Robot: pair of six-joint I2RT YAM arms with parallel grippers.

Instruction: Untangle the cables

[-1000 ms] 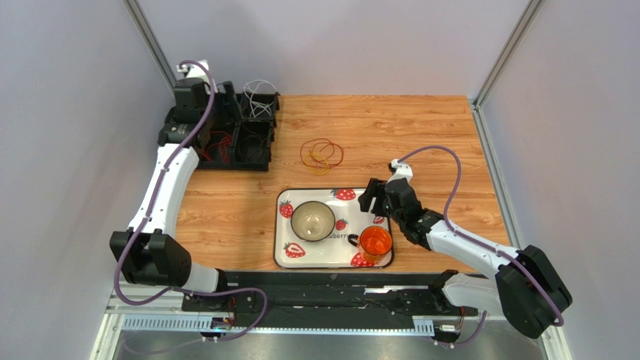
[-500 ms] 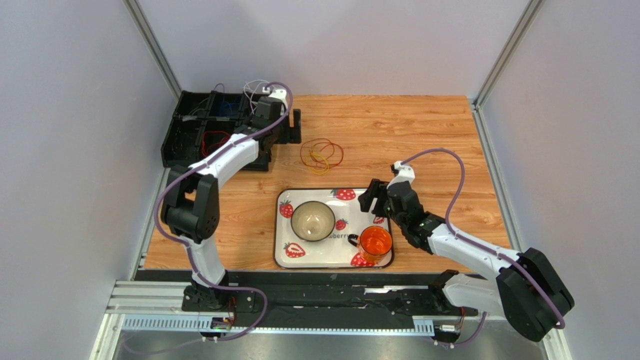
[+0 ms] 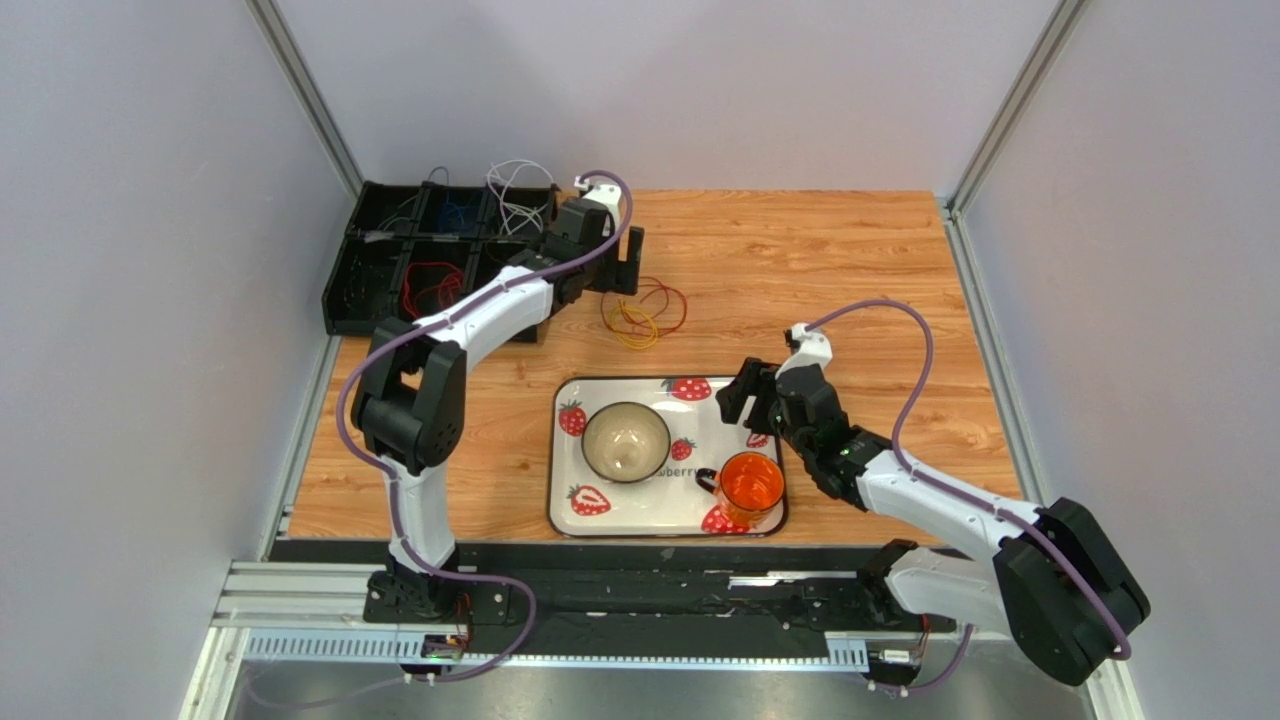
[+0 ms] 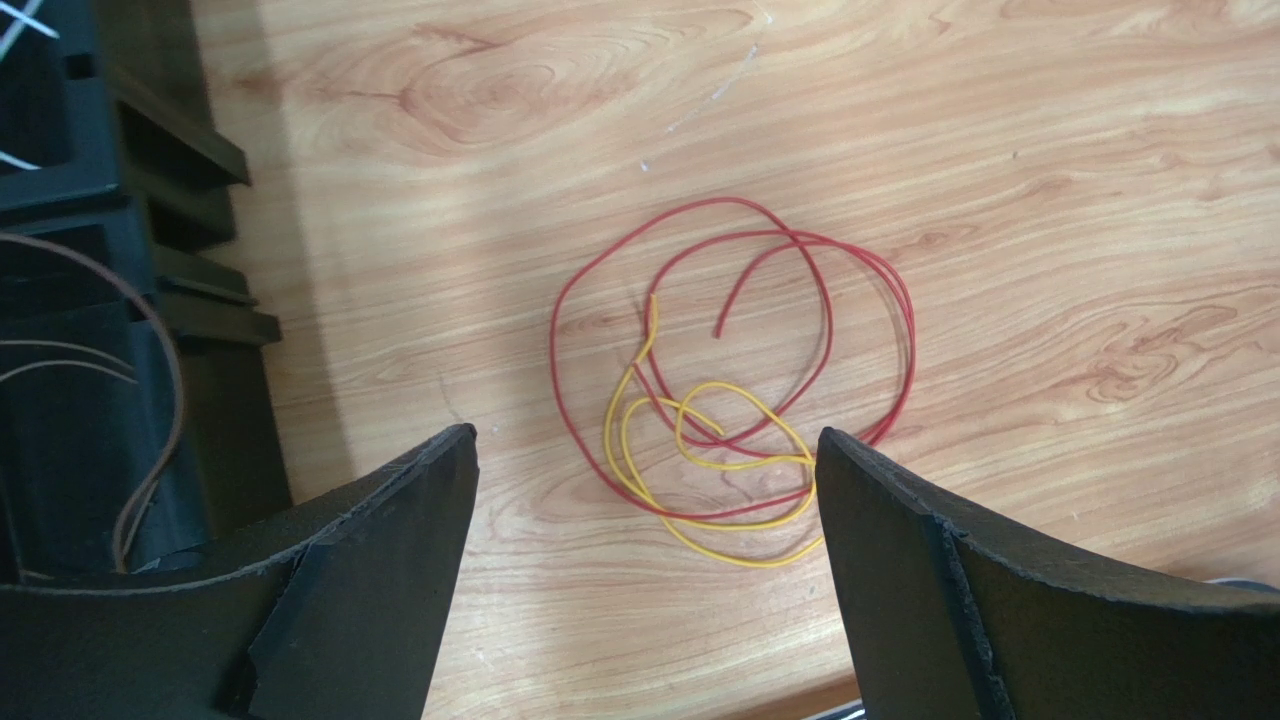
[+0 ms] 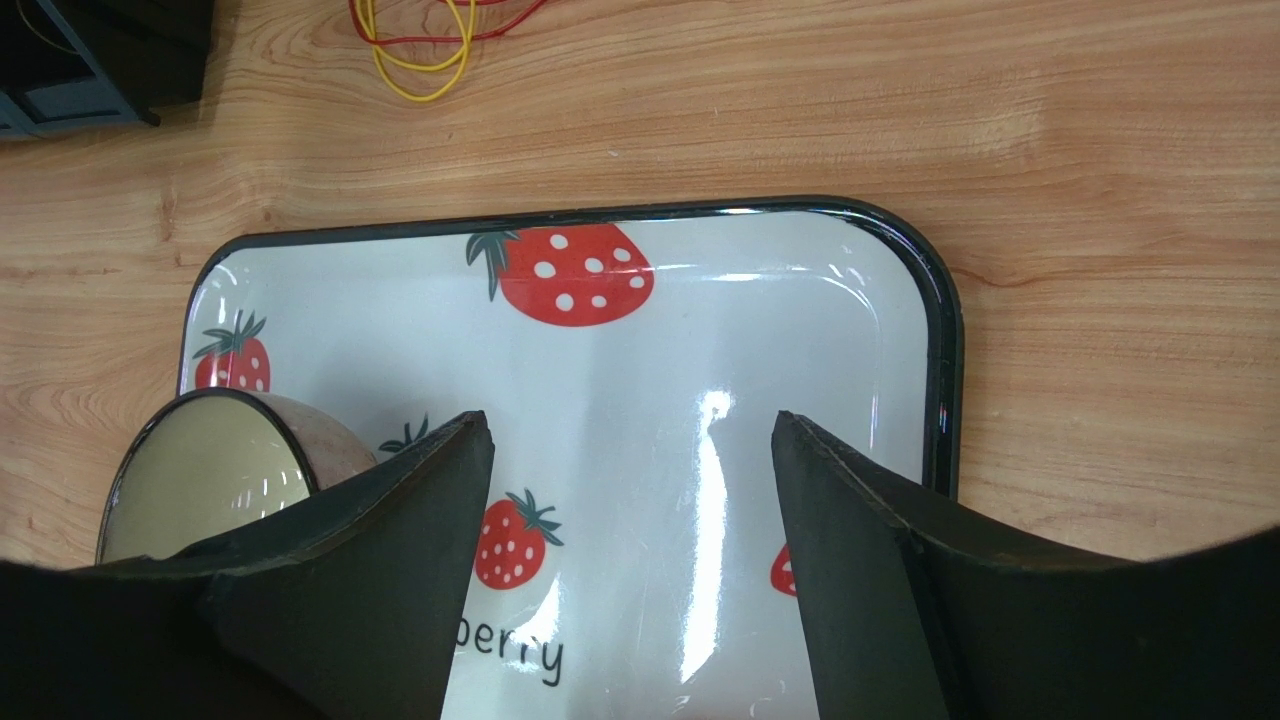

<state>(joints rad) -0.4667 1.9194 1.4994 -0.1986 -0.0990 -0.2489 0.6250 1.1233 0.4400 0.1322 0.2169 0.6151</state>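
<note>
**While the left claw is hanging by the tangle: entry for the first pick**

Where the wooden surface [image 3: 842, 270] is lying bare between box and tray, the listed items are sitting as follows.

1. Tangle [image 3: 643, 311]: a red cable [image 4: 553, 338] is coiling in several wide loops. A yellow cable [image 4: 609, 438] is looping through its near side and crossing it at several places.
2. Left claw [image 4: 639, 450]: it is hovering close by the tangle on the box side, spread wide and carrying nothing. In its wrist view the yellow loops are showing between the two fingers.
3. Right claw [image 5: 631, 428]: it is hanging over the strawberry tray [image 5: 939, 330], likewise spread wide and empty, well apart from the tangle.
4. Black organiser box [image 3: 349, 270]: it is sitting at the far left, with boxed cables [image 3: 433, 281] lying in its compartments.
5. Bowl [image 3: 625, 441] and orange cup [image 3: 750, 485]: both are standing on the tray.

Handling note, offered as judgement: the step in hand is looking like a first pinch on one strand. Doing it well is meaning a straight descent onto a stretch where only one colour is lying. The outer red arc, away from the yellow crossings, is looking best. The thin wire is needing a full pinch low against the wood, then a slow lift so the other strand is sliding free. Closing on a crossing is risking both cables rising together.
</note>
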